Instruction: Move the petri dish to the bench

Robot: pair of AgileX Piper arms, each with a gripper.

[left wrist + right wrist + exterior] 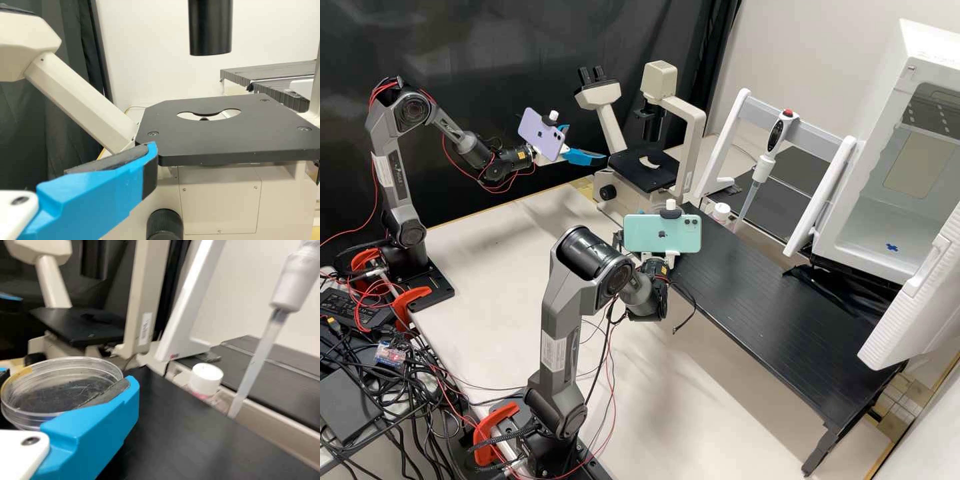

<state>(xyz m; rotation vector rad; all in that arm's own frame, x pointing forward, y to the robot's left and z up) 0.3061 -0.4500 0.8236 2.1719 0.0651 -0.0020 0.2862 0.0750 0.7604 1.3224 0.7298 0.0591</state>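
Petri dish (60,396) is sitting between the fingers of the right tool (68,379), pads closing on its sides, probably gripping; flat face is lying near level, its width spanning the opening. Black surface (205,450) is stretching under and beyond; contact with the dish's base, cannot tell. Next move is likely calling for lowering, then release. Left tool (587,143) is hanging farther off, spread and empty, beside the microscope (644,170). Counting: one dish, two tools, one microscope.

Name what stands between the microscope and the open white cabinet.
In the high view, a white frame holding a pipette, and a white-capped bottle.
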